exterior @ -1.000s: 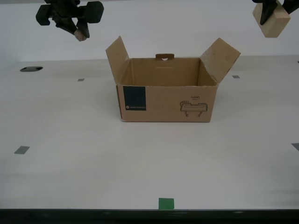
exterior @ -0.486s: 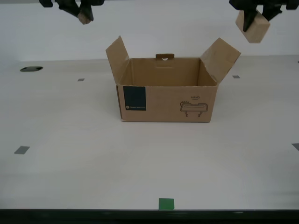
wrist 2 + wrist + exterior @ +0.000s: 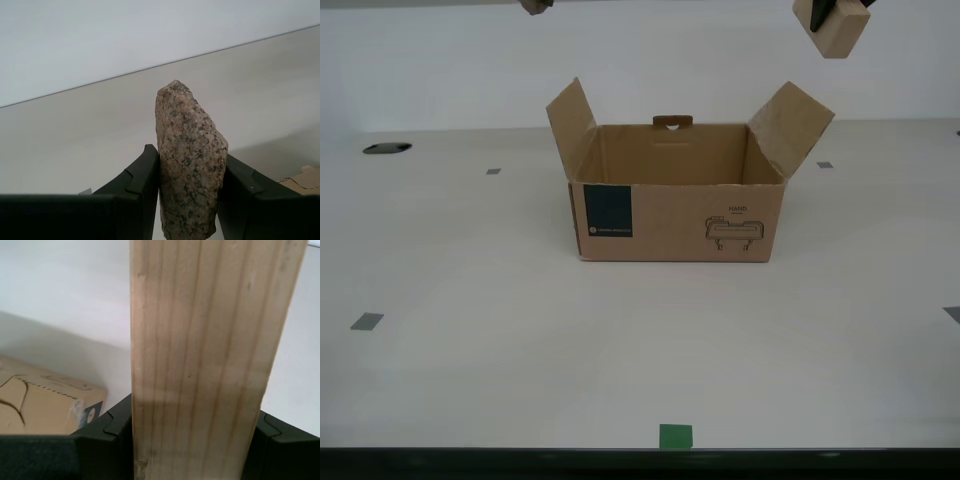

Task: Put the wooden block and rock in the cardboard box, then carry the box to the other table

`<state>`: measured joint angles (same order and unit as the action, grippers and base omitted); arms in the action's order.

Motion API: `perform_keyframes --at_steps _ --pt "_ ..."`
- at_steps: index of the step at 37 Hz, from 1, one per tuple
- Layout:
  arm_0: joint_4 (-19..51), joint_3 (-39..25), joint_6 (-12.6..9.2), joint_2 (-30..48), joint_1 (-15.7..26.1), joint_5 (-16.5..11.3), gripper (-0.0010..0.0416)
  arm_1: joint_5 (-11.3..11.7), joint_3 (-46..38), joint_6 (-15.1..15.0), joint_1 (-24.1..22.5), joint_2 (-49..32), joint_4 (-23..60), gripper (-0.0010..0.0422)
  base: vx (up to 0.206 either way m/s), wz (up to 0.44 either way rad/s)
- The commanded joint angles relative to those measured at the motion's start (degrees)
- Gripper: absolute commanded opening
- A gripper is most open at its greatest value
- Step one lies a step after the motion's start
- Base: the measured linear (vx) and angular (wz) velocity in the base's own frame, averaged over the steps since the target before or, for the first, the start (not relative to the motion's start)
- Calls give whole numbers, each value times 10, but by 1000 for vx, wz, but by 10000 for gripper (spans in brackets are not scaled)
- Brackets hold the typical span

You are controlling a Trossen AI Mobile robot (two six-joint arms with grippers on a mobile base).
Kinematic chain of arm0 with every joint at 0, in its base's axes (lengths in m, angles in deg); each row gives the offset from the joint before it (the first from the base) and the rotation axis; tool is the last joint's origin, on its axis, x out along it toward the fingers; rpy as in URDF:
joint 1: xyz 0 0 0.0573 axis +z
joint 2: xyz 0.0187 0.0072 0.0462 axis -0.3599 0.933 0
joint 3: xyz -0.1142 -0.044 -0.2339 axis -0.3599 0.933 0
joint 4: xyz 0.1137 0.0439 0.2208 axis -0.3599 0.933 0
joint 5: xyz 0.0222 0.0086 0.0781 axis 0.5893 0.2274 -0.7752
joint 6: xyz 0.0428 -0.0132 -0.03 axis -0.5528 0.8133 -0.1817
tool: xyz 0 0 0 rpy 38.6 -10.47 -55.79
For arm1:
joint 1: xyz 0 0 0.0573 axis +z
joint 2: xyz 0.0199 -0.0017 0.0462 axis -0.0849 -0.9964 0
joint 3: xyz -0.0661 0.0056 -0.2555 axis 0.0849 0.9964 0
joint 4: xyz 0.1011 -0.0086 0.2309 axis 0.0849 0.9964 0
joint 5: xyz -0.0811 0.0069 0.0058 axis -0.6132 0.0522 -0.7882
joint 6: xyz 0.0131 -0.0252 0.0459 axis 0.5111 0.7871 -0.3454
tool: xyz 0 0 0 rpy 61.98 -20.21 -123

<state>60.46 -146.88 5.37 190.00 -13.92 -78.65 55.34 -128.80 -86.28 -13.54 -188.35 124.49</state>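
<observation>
Second wrist view: claw [image 3: 189, 200] clamps rock [image 3: 189, 160]; exterior view crops it.

The off-white table [image 3: 470, 370] carries the cardboard box [image 3: 675, 215], grey squares [image 3: 366, 321] — perhaps tape — and a green one [image 3: 675, 436].
</observation>
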Motion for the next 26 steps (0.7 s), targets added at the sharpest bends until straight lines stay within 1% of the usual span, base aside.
perform_keyframes --at_steps 1,5,9,13,14,15,16,17,19,20,22,23,24,26 --pt "1 -6 0 -5 10 -2 -1 -2 -24 -2 -10 -23 9 -1 0 0" --pt "8 -8 0 -10 18 -3 -1 -2 -83 -8 -21 -76 50 -1 0 0" --pt "15 -7 0 -15 28 -3 -1 -2 -166 -11 -33 -130 107 -1 0 0" --pt "18 -6 1 -19 39 -5 -1 -2 -233 -19 -43 -164 143 -1 0 0" --pt "18 -6 1 -20 43 -8 -1 -6 -246 -21 -47 -168 149 -1 0 0" --pt "19 -6 2 -20 46 -12 -1 -16 -257 -24 -49 -172 153 -1 0 0" --pt "19 -6 2 -22 49 -19 -1 -31 -264 -25 -51 -172 155 -1 0 0" --pt "20 -6 2 -24 52 -28 -1 -52 -268 -26 -52 -172 154 -1 0 0" --pt "20 -6 2 -25 57 -56 -1 -103 -273 -33 -56 -171 150 -1 0 0" --pt "20 -6 2 -28 59 -71 -1 -122 -275 -38 -57 -169 150 -1 0 0" --pt "20 -6 2 -29 64 -96 -1 -137 -276 -50 -62 -168 150 -1 0 0" --pt "20 -6 2 -32 66 -104 -1 -138 -276 -60 -65 -168 151 -1 0 0" --pt "20 -6 2 -35 69 -110 -1 -138 -275 -72 -68 -167 152 -1 0 0" --pt "20 -6 7 -40 75 -111 -1 -138 -271 -104 -74 -166 157 -1 0 0"
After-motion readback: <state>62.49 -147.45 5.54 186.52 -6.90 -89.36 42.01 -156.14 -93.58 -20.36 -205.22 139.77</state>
